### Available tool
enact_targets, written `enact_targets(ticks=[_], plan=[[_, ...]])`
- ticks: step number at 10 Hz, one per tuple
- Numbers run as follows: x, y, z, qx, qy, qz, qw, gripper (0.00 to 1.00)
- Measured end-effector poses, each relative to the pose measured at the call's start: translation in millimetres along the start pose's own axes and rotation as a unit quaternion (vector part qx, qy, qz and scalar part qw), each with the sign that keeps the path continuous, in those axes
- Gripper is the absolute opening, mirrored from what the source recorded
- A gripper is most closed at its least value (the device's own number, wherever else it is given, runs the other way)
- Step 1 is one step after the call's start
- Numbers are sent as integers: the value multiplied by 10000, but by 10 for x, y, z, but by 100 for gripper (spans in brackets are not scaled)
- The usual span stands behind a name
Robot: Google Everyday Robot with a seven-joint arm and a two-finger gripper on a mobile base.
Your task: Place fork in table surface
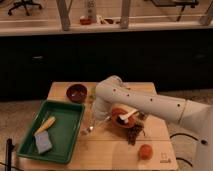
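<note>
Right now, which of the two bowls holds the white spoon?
The orange-red bowl beside the gripper, which holds the fork over the table; the dark bowl near the far edge has none.

Green tray (pixel 65 131) holds yellow-handled tool (pixel 45 125) and grey block (pixel 43 143) — dark bowl (pixel 76 92) just behind, orange ball (pixel 145 151) well apart.

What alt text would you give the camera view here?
The gripper of a white robot arm, shut on a small silvery fork, holds it near the wooden table surface beside a green tray. A reddish bowl with a white spoon sits by the arm.
</note>
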Motion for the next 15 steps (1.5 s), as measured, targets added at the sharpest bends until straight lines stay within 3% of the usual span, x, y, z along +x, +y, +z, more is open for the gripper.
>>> enact_targets(ticks=[7,15], plan=[[-67,202,167,1,-113,53,9999,0],[-30,342,220,21,-251,68,9997,0]])
